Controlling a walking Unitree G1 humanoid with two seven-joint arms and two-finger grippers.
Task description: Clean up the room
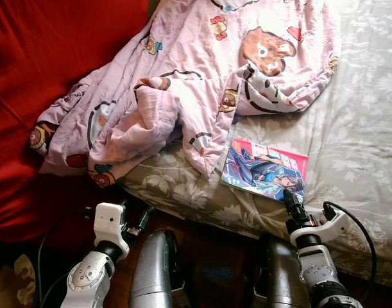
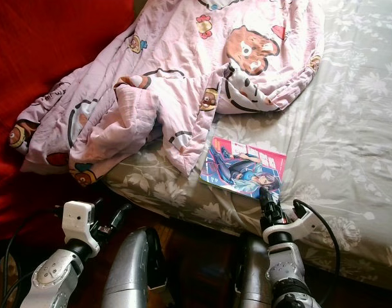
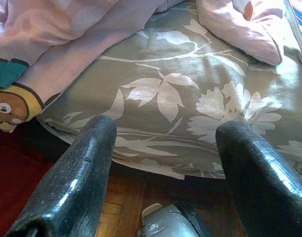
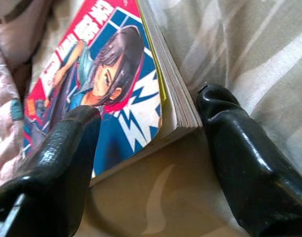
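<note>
A comic book (image 1: pixel 265 168) with a bright blue and red cover lies flat on the bed (image 1: pixel 362 128), near its front edge. My right gripper (image 1: pixel 290 203) is at the book's near corner. In the right wrist view it stands open (image 4: pixel 151 106), one finger over the cover (image 4: pixel 106 74) and the other on the sheet beside the page edges. A crumpled pink blanket (image 1: pixel 183 77) with cartoon prints covers the bed's left part and hangs over the edge. My left gripper (image 1: pixel 141 217) is low before the bed's front edge, open (image 3: pixel 168 128) and holding nothing.
A red cloth (image 1: pixel 42 64) spreads across the left side. The grey floral sheet (image 3: pixel 165 94) drapes over the mattress edge above a wooden floor (image 3: pixel 121 207). My silver legs (image 1: pixel 154 269) stand close against the bed. A black cable (image 1: pixel 359 224) loops by the right wrist.
</note>
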